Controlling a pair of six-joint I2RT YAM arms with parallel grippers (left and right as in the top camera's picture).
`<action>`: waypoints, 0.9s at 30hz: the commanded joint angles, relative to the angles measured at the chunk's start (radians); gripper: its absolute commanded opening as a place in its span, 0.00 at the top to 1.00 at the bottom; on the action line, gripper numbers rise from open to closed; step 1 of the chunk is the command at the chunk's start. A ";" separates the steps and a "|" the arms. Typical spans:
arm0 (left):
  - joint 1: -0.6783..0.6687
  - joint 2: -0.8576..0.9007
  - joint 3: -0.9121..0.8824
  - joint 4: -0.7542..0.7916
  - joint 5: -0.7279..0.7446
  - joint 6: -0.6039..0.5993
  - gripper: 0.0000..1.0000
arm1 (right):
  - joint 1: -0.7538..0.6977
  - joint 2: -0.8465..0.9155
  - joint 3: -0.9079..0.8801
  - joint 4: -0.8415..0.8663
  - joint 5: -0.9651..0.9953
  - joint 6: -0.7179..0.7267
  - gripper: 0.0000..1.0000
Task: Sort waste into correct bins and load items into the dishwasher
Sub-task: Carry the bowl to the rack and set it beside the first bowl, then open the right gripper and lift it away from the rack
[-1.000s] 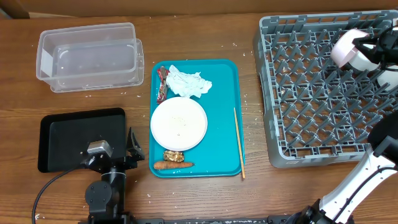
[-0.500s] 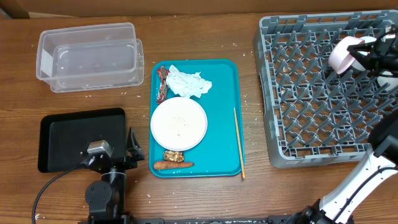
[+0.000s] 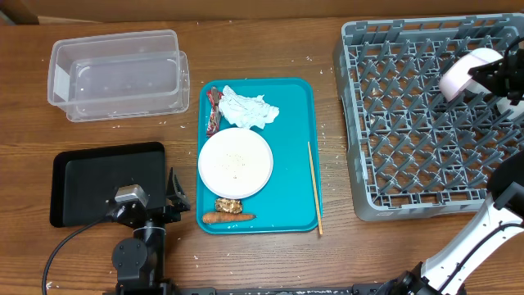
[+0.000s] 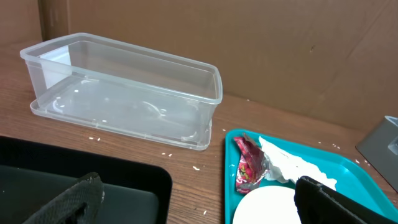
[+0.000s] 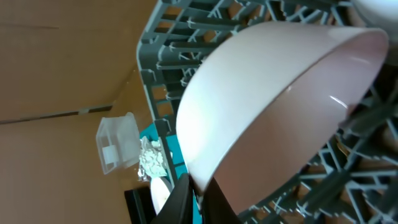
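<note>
My right gripper is shut on the rim of the white bowl. It holds the bowl tilted on edge over the far right of the grey dishwasher rack. The white plate, crumpled napkin, red-and-white wrapper, brown food piece, orange stick and thin wooden stick lie on the teal tray. My left gripper stands open and empty between the black tray and the teal tray. The left wrist view shows the clear tub ahead of it.
The clear tub sits at the back left, the black tray in front of it. White crumbs dot the wooden table. The rack fills the right side, and the right arm comes in from the bottom right.
The bowl has shifted slightly and turned more edge-on in my right gripper above the rack. The left arm and the things on the teal tray have not moved.
</note>
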 commanded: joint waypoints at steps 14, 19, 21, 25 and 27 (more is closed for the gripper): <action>-0.006 -0.006 -0.003 0.003 0.005 -0.007 0.00 | -0.011 -0.154 0.030 -0.076 0.493 0.255 0.80; -0.006 -0.006 -0.003 0.003 0.005 -0.007 0.00 | -0.011 -0.217 0.030 -0.109 0.536 0.264 0.30; -0.006 -0.006 -0.003 0.003 0.005 -0.007 0.00 | -0.011 -0.238 0.030 -0.120 0.535 0.264 0.27; -0.006 -0.006 -0.003 0.003 0.005 -0.007 0.00 | -0.011 -0.276 0.030 -0.120 0.535 0.283 0.27; -0.006 -0.006 -0.003 0.003 0.005 -0.007 0.00 | -0.011 -0.299 0.030 -0.120 0.534 0.287 0.27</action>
